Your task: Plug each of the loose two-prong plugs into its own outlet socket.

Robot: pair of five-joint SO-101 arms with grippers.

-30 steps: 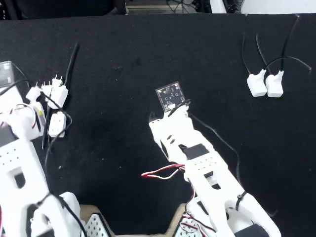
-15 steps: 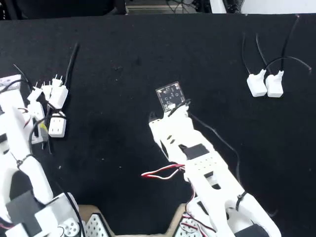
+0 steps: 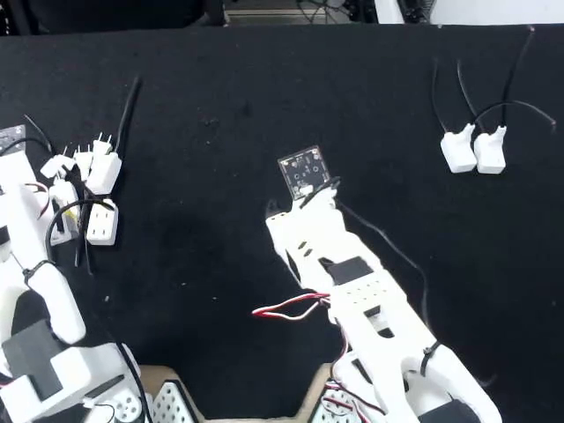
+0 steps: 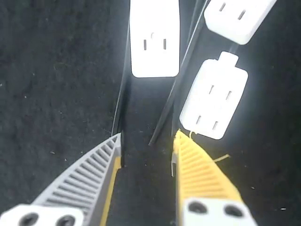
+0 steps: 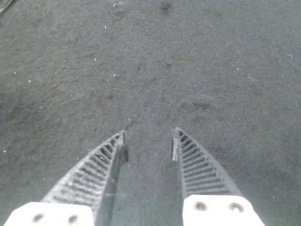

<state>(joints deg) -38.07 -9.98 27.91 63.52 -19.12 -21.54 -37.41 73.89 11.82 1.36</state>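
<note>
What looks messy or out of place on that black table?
Nothing looks broken or spilled. The untidy spot is the table's left edge: white plugs and outlet sockets lie at different angles with black cables looped among them, beside the left pincer.

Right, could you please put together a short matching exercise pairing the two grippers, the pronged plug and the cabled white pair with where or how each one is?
Things:
1. left gripper
2. right gripper
3. two-prong plug
4. white pair with cables

Places or states:
A. side by side, far right of the black cloth
B. open over bare black cloth
C. open, facing a white outlet socket
D. left side of the cloth, prongs toward the far edge

Pairs: 1-C, 2-B, 3-D, 4-A.
</note>
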